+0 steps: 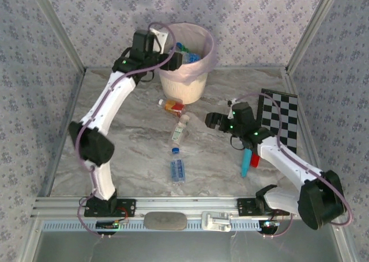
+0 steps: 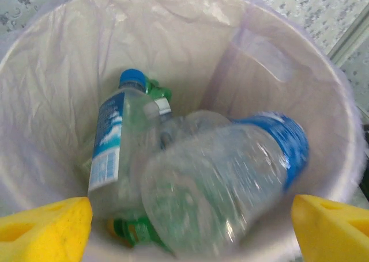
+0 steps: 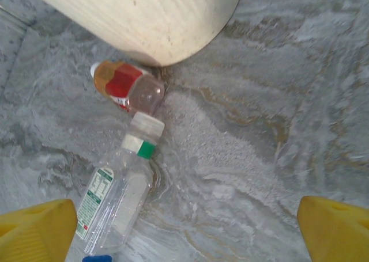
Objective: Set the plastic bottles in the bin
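Pink-lined bin [image 2: 173, 37] holds piled bottles [image 2: 109, 147] beneath wide left jaws; wide right jaws overlook red-labelled bottle [image 3: 128, 89] and green-banded bottle [image 3: 118, 196].

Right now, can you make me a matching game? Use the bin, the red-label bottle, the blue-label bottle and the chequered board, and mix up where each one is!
Things:
1. bin
2. red-label bottle
3. blue-label bottle
4. chequered board

Places:
A. at the right edge of the table
B. lying right by the bin's foot
C. back middle of the table, bottles inside
D. lying closest to the table's near edge

Pairs: 1-C, 2-B, 3-D, 4-A
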Action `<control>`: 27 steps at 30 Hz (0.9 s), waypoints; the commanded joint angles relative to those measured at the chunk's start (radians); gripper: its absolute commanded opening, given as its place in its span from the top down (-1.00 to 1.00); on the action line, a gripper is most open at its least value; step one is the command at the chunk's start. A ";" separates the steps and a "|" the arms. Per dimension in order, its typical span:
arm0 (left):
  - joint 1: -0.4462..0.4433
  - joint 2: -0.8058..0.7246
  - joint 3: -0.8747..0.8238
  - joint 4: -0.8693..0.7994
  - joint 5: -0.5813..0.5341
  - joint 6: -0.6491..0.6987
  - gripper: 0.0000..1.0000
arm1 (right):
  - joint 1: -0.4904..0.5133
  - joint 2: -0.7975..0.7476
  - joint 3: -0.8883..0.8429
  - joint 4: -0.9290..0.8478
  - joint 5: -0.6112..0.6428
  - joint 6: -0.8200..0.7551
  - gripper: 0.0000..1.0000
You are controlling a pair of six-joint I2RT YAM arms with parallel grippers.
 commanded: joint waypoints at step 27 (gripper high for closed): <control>0.024 -0.877 -1.456 0.433 -0.126 -0.630 -1.00 | 0.361 0.620 0.367 0.052 0.211 0.285 -1.00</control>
